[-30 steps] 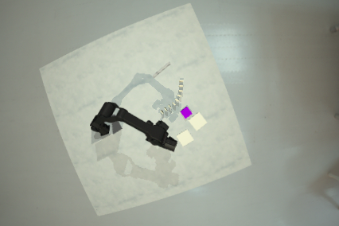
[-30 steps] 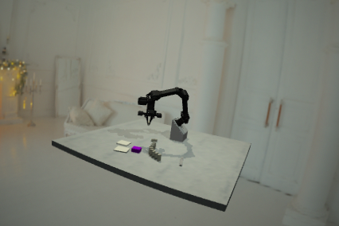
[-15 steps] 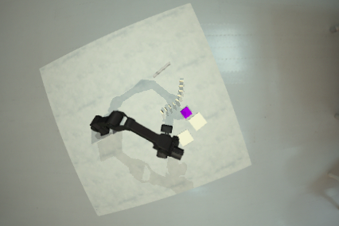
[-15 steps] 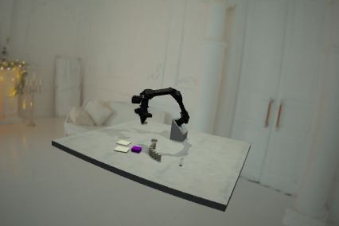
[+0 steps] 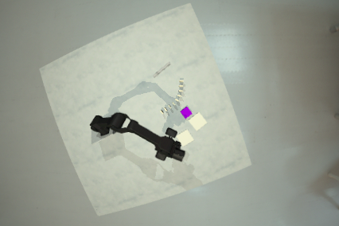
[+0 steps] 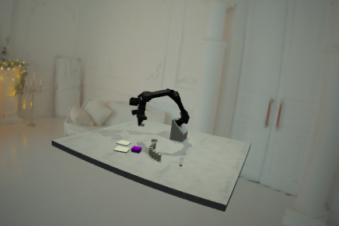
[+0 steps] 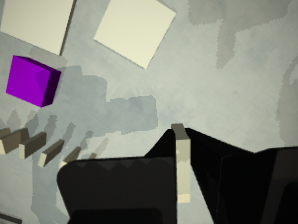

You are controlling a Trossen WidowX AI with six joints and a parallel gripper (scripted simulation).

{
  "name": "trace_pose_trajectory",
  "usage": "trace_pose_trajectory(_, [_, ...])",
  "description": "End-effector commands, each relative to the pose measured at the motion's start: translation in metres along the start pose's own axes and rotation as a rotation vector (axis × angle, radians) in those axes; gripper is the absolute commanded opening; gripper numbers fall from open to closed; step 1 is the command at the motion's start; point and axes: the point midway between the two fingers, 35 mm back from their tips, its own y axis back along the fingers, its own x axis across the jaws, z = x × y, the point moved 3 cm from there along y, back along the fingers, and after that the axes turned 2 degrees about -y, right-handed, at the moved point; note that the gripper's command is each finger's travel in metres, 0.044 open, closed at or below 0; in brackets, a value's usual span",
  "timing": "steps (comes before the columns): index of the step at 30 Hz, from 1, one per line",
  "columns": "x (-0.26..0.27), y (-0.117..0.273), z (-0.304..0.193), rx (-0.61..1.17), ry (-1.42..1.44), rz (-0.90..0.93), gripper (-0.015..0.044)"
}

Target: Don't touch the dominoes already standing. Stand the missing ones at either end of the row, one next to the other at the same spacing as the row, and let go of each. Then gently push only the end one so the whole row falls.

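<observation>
A row of small cream dominoes [image 5: 181, 91] [image 6: 153, 151] [image 7: 33, 145] stands upright in a curve; part of it is hidden behind a finger in the wrist view. My gripper [image 7: 178, 134] [image 6: 141, 122] is shut on a cream domino [image 7: 183, 172], gripped between the dark fingertips. The fingers point down, and the hand is raised well above the table, off to the arm's side of the row and clear of it. In the top view the hand hides the held domino.
A purple block [image 5: 186, 112] [image 6: 136, 149] [image 7: 27, 80] sits beside the row. Two flat cream squares [image 5: 197, 121] [image 5: 184, 138] [image 6: 122, 150] [image 6: 123, 142] [image 7: 37, 22] [image 7: 134, 30] lie near it. A thin pale bar [image 5: 162, 69] [image 6: 181, 161] is on the row's other side.
</observation>
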Motion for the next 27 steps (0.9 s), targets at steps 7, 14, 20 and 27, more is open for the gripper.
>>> trace_pose_trajectory(7, [-0.006,-0.027,0.010,-0.111,0.015,-0.084,0.0023])
trace_pose_trajectory(14, [-0.011,-0.045,0.017,-0.205,0.026,-0.135,0.0023])
trace_pose_trajectory(20, [-0.014,-0.058,0.021,-0.289,0.032,-0.172,0.0023])
trace_pose_trajectory(27, [-0.016,-0.071,0.024,-0.392,0.036,-0.205,0.0023])
